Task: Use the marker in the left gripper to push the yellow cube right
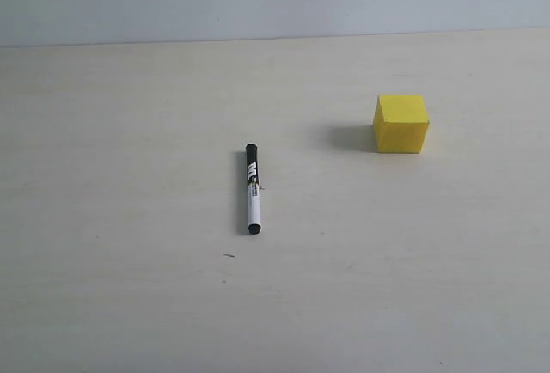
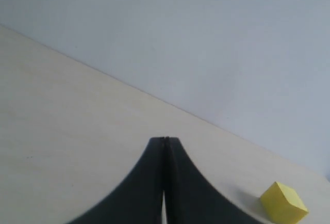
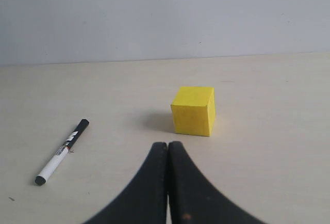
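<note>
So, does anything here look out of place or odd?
Only one thing: the marker lies loose on the table, apart from the yellow cube, while the left pincer is shut and empty.

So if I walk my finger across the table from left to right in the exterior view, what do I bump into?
First the marker, lying on the table, → then the yellow cube, further right.

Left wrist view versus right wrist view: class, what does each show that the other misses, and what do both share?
Only the left wrist view shows the left gripper, jaws shut and empty. Only the right wrist view shows the marker lying on the table and the right gripper, jaws also shut. Both show the yellow cube, the table and the pale wall.
</note>
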{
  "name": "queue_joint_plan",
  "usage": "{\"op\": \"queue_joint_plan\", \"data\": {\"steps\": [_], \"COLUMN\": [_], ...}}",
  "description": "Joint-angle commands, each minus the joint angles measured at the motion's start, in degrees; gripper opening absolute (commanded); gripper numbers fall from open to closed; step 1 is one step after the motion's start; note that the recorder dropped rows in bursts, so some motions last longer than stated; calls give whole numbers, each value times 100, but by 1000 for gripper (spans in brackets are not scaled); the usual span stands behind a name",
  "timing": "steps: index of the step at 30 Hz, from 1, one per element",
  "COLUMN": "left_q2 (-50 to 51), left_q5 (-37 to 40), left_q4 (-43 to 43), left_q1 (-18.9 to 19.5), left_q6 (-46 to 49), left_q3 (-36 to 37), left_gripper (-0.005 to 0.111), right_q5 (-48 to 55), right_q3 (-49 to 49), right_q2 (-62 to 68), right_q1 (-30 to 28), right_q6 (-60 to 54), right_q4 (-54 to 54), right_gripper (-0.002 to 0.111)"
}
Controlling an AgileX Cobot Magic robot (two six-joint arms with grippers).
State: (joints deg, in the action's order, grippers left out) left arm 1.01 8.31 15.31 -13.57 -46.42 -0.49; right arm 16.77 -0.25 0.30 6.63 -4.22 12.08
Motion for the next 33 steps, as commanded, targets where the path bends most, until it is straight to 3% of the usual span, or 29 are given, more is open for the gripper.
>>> {"op": "queue_joint_plan", "data": {"steps": [1,12,13,16,17,23,33], "left_q2": [-101,-101,-101,-101,-101,-101,-101], "left_q5": [104,-10,-35,-40,-40,550,653], "left_q4": [21,-47,-279,-1976,-2043,-1894,-1037], "left_q1": [288,341,341,381,417,783,805], "left_q6": [-42,-476,-227,3005,3196,3112,3111], "left_q3": [49,49,49,49,49,49,49], "left_gripper": [0,0,0,0,0,0,0], "right_q5": [-26,-26,-26,-26,-26,-26,-26], "right_q3": [25,25,25,25,25,25,25], "right_q2": [-30,-30,-30,-30,-30,-30,-30], "right_q1": [7,7,7,7,7,7,7], "right_q6": [-21,-21,-21,-21,-21,-21,-21], "right_q4": [-8,-8,-8,-8,-8,-8,-8], "right_gripper": [0,0,0,0,0,0,0]}}
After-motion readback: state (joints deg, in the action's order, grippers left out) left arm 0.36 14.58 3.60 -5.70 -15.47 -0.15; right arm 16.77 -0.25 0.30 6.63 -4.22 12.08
